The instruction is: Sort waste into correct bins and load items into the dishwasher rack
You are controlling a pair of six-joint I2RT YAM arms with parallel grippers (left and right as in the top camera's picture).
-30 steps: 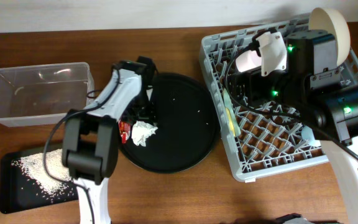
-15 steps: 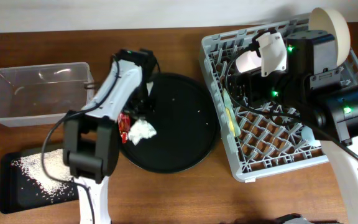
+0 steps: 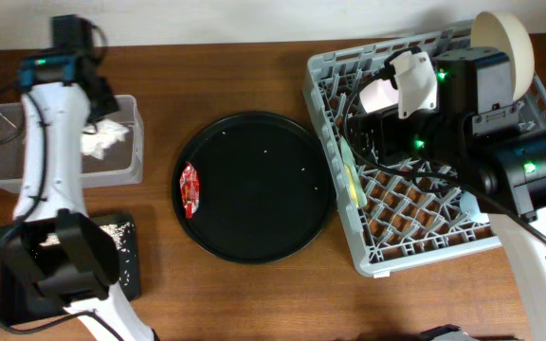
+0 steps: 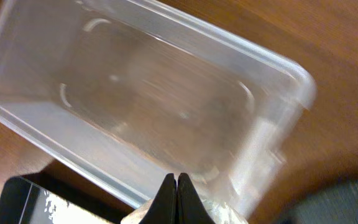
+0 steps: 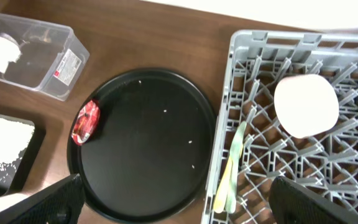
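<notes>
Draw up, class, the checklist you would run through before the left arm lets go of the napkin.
1. Grip: left claw is shut on the napkin: ok.
2. Position: the napkin hangs over the clear tub, inside its rim near the right end: ok.
3. Room in the clear tub: it looks empty: ok.
4. Drop height above the tub floor: cannot tell.
5. Rice heaped in the flat black tray: ok, though a few white specks lie on the round black tray.
6. Red wrapper binned: not ok, it lies on the round black tray's left side.
</notes>
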